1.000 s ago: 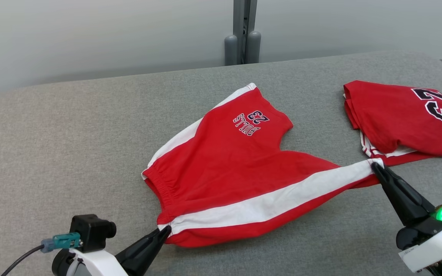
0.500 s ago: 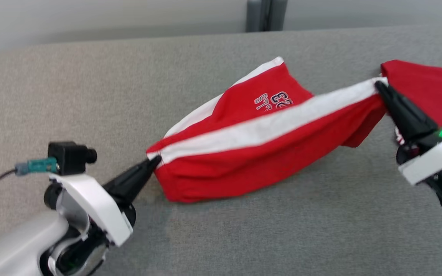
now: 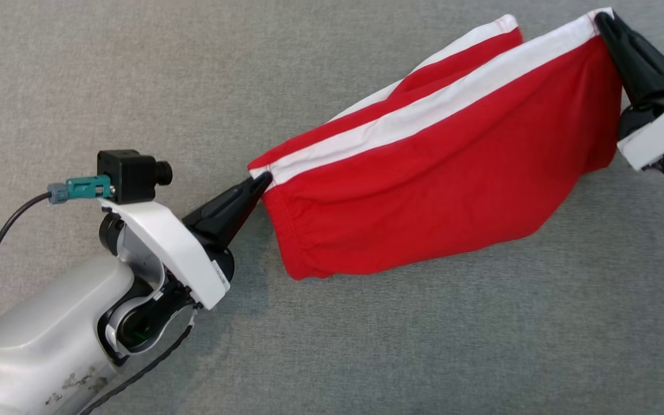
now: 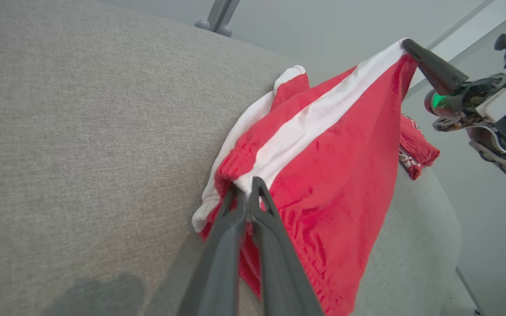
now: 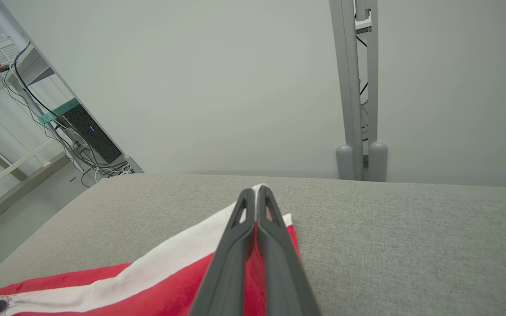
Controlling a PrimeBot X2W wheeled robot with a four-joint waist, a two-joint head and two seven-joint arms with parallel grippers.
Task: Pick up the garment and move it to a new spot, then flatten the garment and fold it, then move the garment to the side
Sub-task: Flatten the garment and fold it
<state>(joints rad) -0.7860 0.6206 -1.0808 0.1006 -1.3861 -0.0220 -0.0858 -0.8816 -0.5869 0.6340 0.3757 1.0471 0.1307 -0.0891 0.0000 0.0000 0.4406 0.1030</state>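
The garment is a pair of red shorts with a white side stripe, lifted and stretched between both grippers above the grey surface. My left gripper is shut on the waistband corner at the stripe's near end; the left wrist view shows the same pinch, left gripper on the garment. My right gripper is shut on the stripe's far end at the upper right, right gripper on the garment. The other leg trails on the surface behind.
A second red garment lies beyond the shorts near the surface's right end. Grey upright posts stand behind the back edge of the grey surface. A shelf with cables stands at the far left.
Both grippers have lowered the striped edge of the shorts a little and carried it away from me over the other leg. The head camera has tilted down.
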